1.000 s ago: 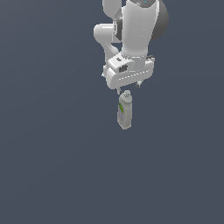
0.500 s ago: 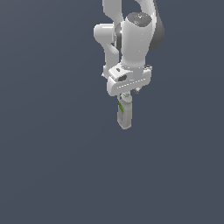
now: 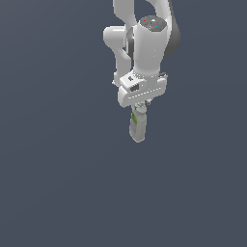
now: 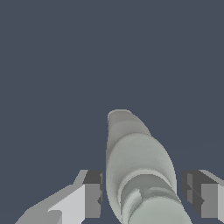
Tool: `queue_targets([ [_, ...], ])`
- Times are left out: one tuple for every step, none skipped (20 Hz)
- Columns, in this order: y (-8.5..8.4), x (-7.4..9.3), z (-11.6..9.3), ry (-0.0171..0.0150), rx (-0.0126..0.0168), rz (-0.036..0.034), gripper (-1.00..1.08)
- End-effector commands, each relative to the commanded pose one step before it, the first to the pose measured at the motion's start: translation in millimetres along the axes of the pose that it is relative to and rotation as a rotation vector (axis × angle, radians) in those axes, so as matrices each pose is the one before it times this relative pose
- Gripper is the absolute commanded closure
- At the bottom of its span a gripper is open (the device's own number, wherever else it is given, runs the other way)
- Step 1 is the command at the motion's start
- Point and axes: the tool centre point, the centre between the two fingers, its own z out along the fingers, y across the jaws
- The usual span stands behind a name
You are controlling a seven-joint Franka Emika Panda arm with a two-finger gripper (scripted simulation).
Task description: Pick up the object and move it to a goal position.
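The gripper (image 4: 142, 192) straddles the bottle (image 3: 137, 124), fingers (image 4: 92, 194) spread either side with gaps showing; placed so, likely, to pinch its cap end next.

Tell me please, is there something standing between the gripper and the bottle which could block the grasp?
Nothing visible does. In the wrist view the bottle lies in the gap between the two fingers, with clear space on each side. In the exterior view the gripper sits right over the bottle's cap end, and only bare grey floor surrounds them.
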Motion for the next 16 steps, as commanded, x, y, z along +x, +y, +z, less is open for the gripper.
queue_targets([
  [-0.59, -0.69, 1.62, -0.00324, 0.00111, -0.00073, 1.08],
  [0.0, 0.0, 0.0, 0.0, 0.0, 0.0, 1.08],
  [0.0, 0.0, 0.0, 0.0, 0.0, 0.0, 1.08],
  [0.49, 0.71, -1.6, 0.00327, -0.00118, 0.00057, 1.08],
  [-0.05, 0.21, -0.02, 0.0, 0.0, 0.0, 1.08],
  [-0.16, 0.64, -0.06, 0.0, 0.0, 0.0, 1.08],
  [-0.27, 1.06, -0.09, 0.0, 0.0, 0.0, 1.08],
  [-0.38, 1.49, -0.13, 0.0, 0.0, 0.0, 1.08],
  [-0.48, 1.9, -0.17, 0.0, 0.0, 0.0, 1.08],
  [-0.59, 2.32, -0.2, 0.0, 0.0, 0.0, 1.08],
  [-0.69, 2.72, -0.24, 0.0, 0.0, 0.0, 1.08],
  [-0.79, 3.13, -0.28, 0.0, 0.0, 0.0, 1.08],
  [-0.88, 3.52, -0.31, 0.0, 0.0, 0.0, 1.08],
  [-0.8, 3.92, -0.18, -0.00019, 0.00042, 0.00015, 1.08],
  [-1.06, 4.28, -0.38, 0.0, 0.0, 0.0, 1.08],
  [-1.15, 4.64, -0.42, 0.0, 0.0, 0.0, 1.08],
])
